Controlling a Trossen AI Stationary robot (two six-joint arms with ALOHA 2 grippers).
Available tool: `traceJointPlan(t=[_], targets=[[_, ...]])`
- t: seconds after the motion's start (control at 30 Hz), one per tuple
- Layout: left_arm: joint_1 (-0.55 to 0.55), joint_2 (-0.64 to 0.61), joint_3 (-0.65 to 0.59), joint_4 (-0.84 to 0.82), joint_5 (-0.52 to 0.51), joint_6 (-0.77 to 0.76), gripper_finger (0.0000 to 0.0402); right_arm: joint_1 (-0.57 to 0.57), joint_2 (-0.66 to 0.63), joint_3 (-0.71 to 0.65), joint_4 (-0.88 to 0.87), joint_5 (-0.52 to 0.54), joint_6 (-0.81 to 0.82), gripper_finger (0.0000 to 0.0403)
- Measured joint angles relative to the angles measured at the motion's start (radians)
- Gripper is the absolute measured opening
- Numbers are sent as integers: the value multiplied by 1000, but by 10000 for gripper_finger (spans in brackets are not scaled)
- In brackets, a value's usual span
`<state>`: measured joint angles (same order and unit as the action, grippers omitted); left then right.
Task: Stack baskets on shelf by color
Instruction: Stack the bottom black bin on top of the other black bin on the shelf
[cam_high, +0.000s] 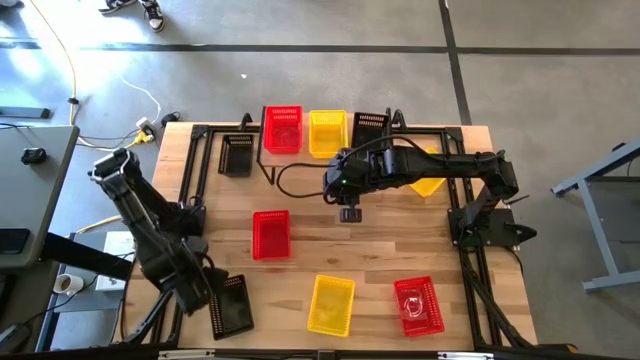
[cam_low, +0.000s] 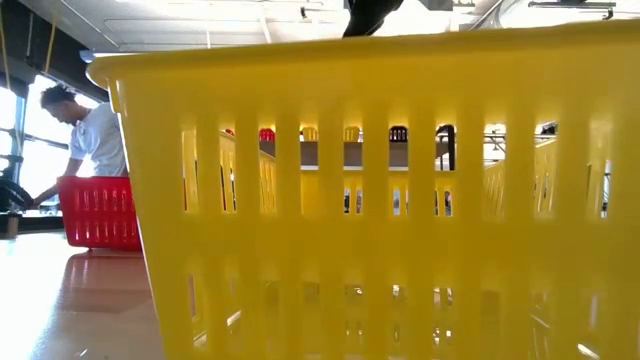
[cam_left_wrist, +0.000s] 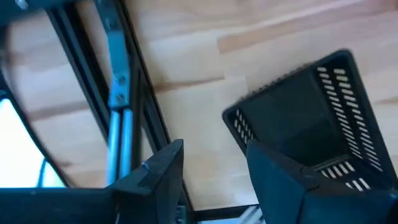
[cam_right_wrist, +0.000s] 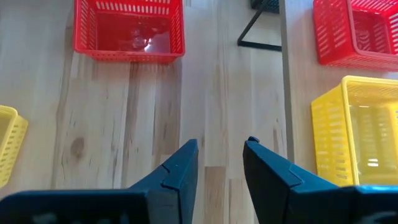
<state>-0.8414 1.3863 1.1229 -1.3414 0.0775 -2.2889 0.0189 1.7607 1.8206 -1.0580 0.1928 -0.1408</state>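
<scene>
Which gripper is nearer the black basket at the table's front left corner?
Left. The left gripper hangs open right beside that black basket; the right gripper is open over mid-table, near the shelf.

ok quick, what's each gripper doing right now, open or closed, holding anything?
Left gripper: open, holding nothing, beside a black basket.
Right gripper: open, empty, above bare table.
</scene>
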Motion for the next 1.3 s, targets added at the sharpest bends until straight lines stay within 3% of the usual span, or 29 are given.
traceJointPlan(t=[0.3,1.1,1.3], targets=[[-35,138,0,164,60,-51,168,0,0,0,0,0,-55,115],[4,379,0,289,137,-61,167,-1,0,0,2,5,-86,115],[15,407,0,338,164,-64,131,-1,0,0,2,5,-86,115]])
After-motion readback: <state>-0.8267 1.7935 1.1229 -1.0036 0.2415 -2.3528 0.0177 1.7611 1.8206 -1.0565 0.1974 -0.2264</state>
